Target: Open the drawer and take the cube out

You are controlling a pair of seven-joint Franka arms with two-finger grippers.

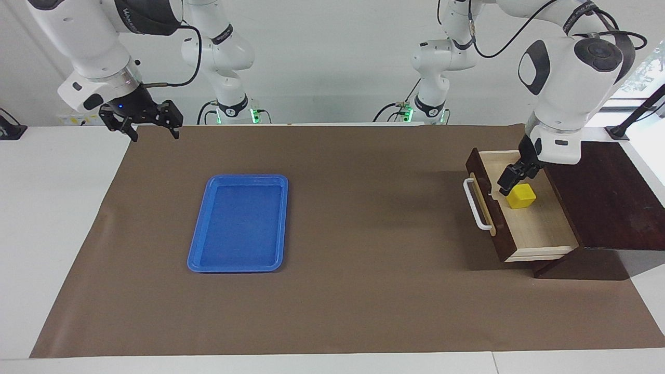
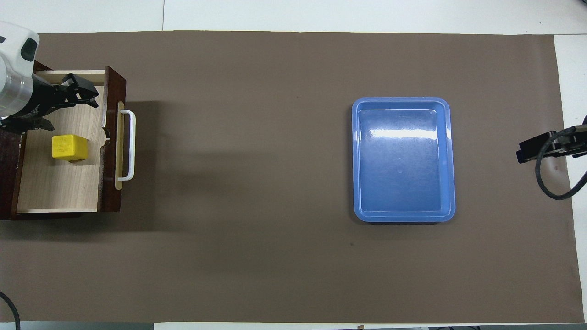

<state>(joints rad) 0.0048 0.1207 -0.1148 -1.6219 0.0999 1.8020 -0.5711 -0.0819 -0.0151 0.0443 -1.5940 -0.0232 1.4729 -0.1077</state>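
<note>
Facing view: the drawer (image 1: pixel 530 228) sits at mid-right of the frame, pulled out of its dark box (image 1: pixel 608 202), so we judge the opening step done. The cube (image 1: pixel 521 196) rests on the pale drawer floor, toward the upper part of the drawer, just inside the front w/ the white handle (image 1: pixel 477 204). The left gripper (image 1: pixel 508 183) hangs over the drawer, just up-left of the cube, fingers spread, nothing pinched; we can't tell if a tip brushes the cube. The right gripper (image 1: pixel 141 120) waits at upper left of the frame, fingers spread & empty. The blue tray (image 1: pixel 239 223) lies left of centre, bare.

Overhead view: the drawer (image 2: pixel 59 192) is at the left edge, the cube (image 2: pixel 69 147) mid-floor, clear of all walls. The left gripper (image 2: pixel 57 103) is above it in the frame, not yet over it. Only part of the right gripper (image 2: pixel 539 147) shows, at the right edge.

Handling, as we judge it: the cube looks solid, stiff, light, smooth-faced, not fragile. Best hold is across two opposite flat side faces, coming straight down, pinch approx at mid-height. There's room on all sides for the fingers. Risk: an off-centre squeeze twists it or slides it on the smooth wood.
</note>
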